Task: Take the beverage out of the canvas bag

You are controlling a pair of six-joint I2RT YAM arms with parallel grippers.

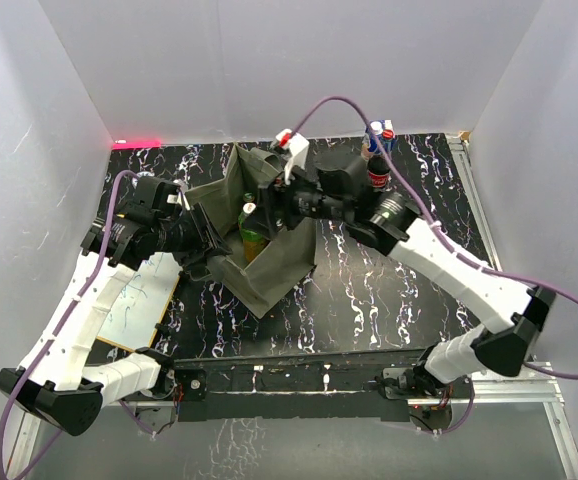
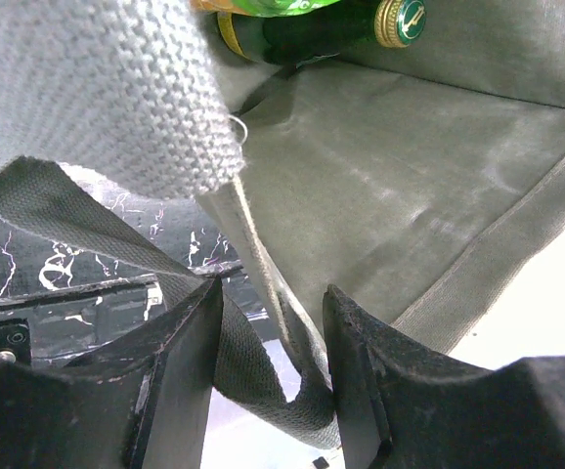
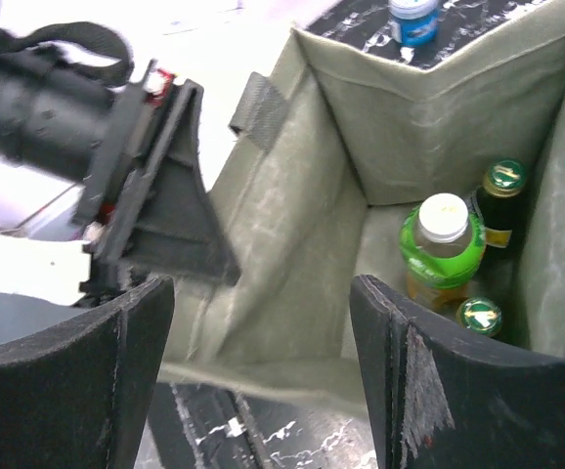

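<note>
The olive-grey canvas bag (image 1: 274, 262) stands open at the table's centre. Inside it are a green bottle with a white cap (image 3: 442, 244), a dark bottle with a green-gold cap (image 3: 502, 200) and a third green-gold cap (image 3: 480, 315). The green bottle also shows in the top view (image 1: 252, 230). My left gripper (image 2: 271, 293) is part open around the bag's strap handle (image 2: 253, 366) at the left rim, holding the side out. My right gripper (image 3: 263, 293) is open and empty, above the bag's mouth at its right side.
Cola bottles (image 1: 377, 165) with red and blue caps stand on the black marbled table behind the bag at right; one blue cap (image 3: 412, 20) shows past the bag's far wall. A white board (image 1: 144, 300) lies at the left. White walls enclose the table.
</note>
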